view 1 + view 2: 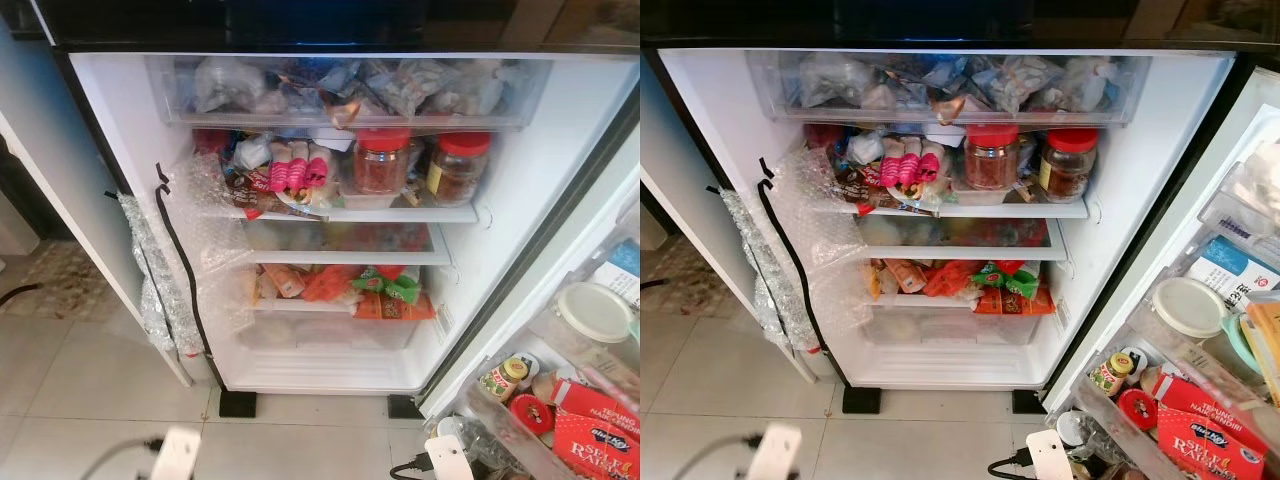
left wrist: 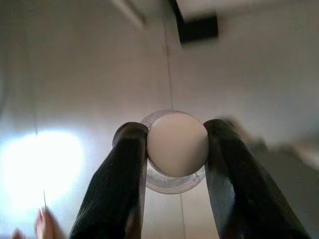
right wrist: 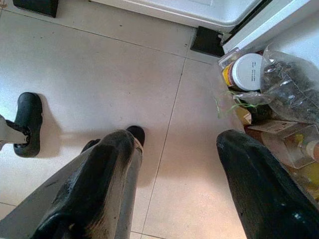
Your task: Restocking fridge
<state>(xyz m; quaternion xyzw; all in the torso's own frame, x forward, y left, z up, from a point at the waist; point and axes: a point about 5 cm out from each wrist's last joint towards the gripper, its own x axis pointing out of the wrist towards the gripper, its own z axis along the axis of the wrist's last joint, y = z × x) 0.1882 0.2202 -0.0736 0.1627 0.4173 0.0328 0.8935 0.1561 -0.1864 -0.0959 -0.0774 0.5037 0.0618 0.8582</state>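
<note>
Open fridge (image 1: 520,190) ahead, a white-capped bottle (image 2: 177,144) gripped in the left claw.

The left gripper (image 2: 174,149) is clamped on the bottle, one black finger (image 2: 124,164) on each side of its white cap, held over pale floor tiles (image 3: 99,64). The right gripper (image 3: 174,164) hangs with its fingers spread apart and empty above the tiles, near the fridge's door bins (image 1: 1200,370). Two red-lidded jars (image 1: 382,160) stand on the upper shelf, to the right of the packets.
</note>
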